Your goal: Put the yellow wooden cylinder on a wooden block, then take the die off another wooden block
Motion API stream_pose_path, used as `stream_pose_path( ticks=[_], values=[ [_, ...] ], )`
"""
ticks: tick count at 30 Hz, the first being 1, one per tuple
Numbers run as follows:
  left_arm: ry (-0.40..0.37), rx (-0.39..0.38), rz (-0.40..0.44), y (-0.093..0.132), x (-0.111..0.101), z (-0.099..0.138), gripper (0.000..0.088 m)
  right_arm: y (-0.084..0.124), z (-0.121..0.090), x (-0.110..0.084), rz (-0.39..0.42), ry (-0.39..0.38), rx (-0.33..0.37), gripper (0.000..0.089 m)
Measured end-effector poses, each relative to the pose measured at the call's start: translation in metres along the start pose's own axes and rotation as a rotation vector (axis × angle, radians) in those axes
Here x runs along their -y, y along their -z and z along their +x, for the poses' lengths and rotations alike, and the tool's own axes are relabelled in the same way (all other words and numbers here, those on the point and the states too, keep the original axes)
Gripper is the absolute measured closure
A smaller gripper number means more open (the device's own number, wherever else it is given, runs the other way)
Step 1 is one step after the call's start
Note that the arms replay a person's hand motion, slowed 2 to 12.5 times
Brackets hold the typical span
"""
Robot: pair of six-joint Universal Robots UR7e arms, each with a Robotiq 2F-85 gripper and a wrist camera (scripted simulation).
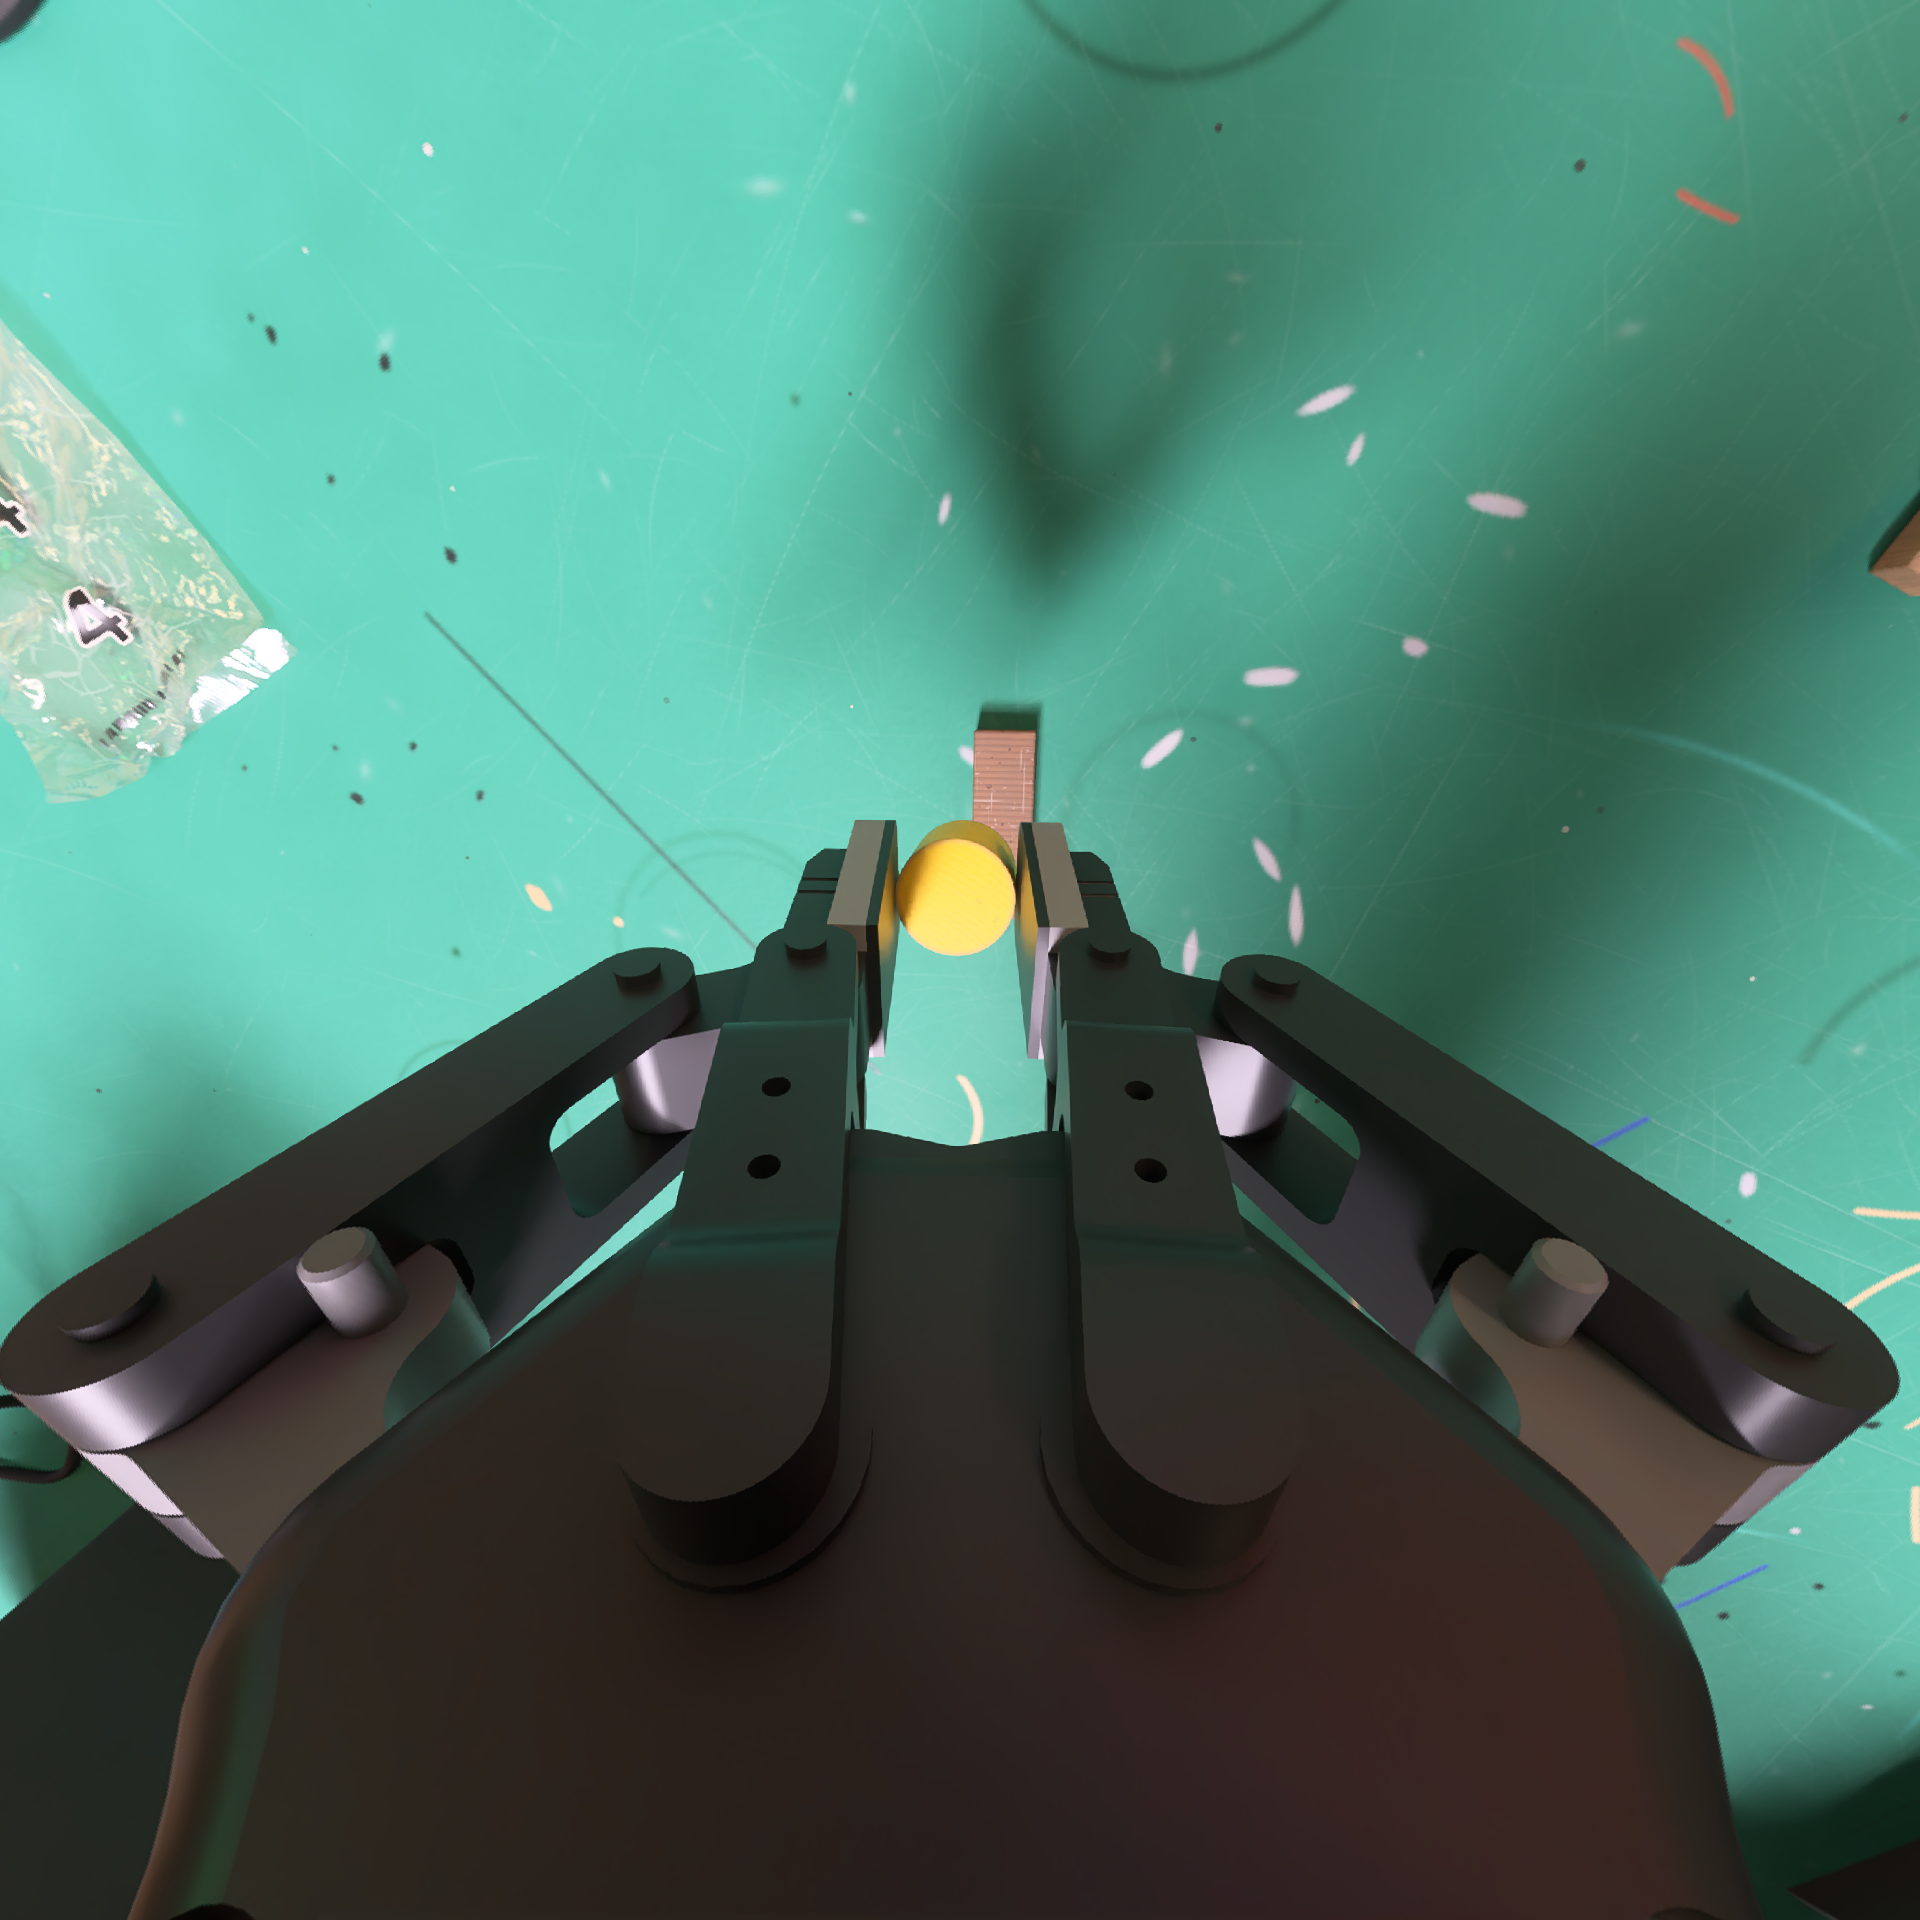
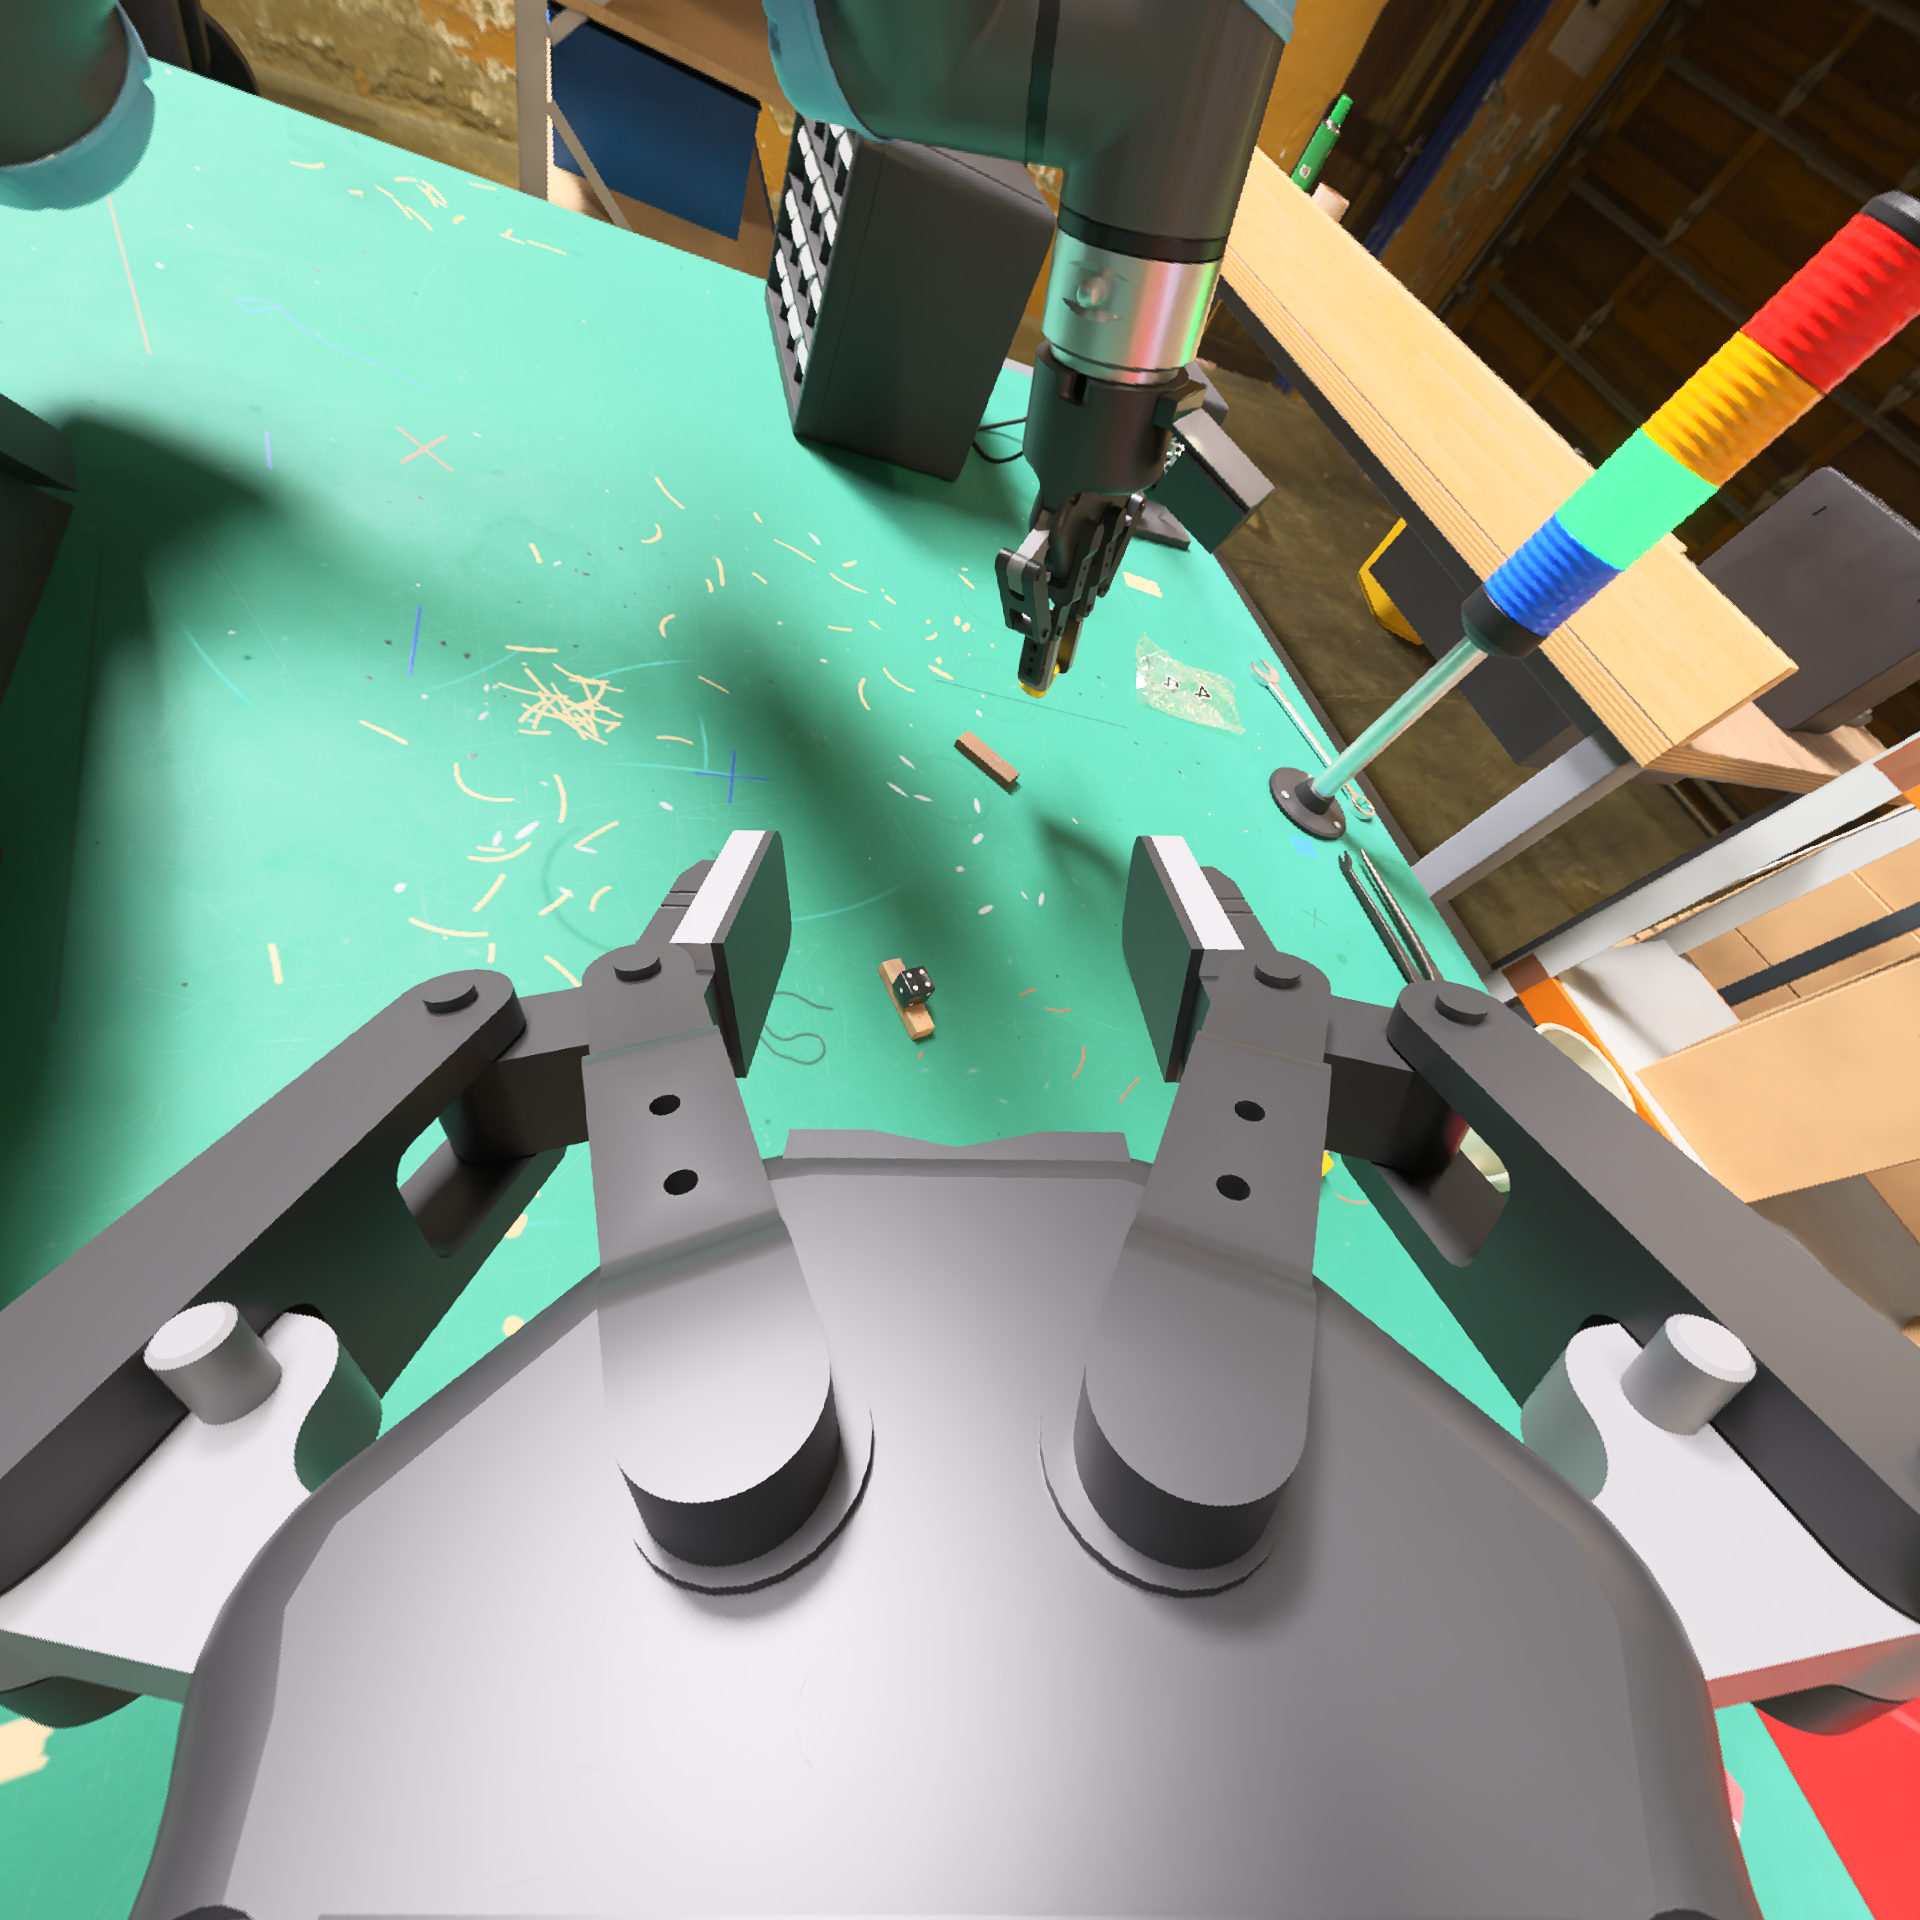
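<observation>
My left gripper (image 1: 956,883) is shut on the yellow wooden cylinder (image 1: 956,894) and holds it above the green table. A bare reddish wooden block (image 1: 1005,774) lies on the table just beyond the cylinder. In the right wrist view the left gripper (image 2: 1044,665) hangs over the table with the yellow cylinder (image 2: 1034,688) at its tip, a little behind that block (image 2: 987,760). My right gripper (image 2: 956,914) is open and empty, high above a black die (image 2: 913,985) that sits on a light wooden block (image 2: 909,1006).
A clear plastic bag (image 1: 104,582) lies at the left in the left wrist view, and right of centre in the right wrist view (image 2: 1190,686). A signal tower with coloured bands (image 2: 1621,520) stands at the table's right edge beside wrenches (image 2: 1382,914). A black box (image 2: 894,301) stands at the back. Another block's corner (image 1: 1896,556) shows at the right edge.
</observation>
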State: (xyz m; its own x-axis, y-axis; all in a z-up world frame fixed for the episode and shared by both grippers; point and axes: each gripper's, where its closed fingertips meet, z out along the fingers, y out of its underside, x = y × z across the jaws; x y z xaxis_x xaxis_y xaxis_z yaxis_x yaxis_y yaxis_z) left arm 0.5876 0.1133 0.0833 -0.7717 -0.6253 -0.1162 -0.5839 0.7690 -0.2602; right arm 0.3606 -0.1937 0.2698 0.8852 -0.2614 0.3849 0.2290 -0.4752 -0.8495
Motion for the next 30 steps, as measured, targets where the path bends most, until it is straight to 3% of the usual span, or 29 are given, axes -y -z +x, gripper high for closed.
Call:
stream_pose_path(
  ticks=[13,30],
  values=[
    [-0.004,-0.031,-0.077,-0.028,-0.007,0.003,0.0676,-0.013,0.013,-0.019,-0.069,-0.012,-0.054,0.031],
    [-0.003,-0.074,-0.1,-0.045,-0.01,0.008,0.0676,-0.026,0.056,-0.06,-0.231,-0.067,-0.276,0.0311]
  ],
)
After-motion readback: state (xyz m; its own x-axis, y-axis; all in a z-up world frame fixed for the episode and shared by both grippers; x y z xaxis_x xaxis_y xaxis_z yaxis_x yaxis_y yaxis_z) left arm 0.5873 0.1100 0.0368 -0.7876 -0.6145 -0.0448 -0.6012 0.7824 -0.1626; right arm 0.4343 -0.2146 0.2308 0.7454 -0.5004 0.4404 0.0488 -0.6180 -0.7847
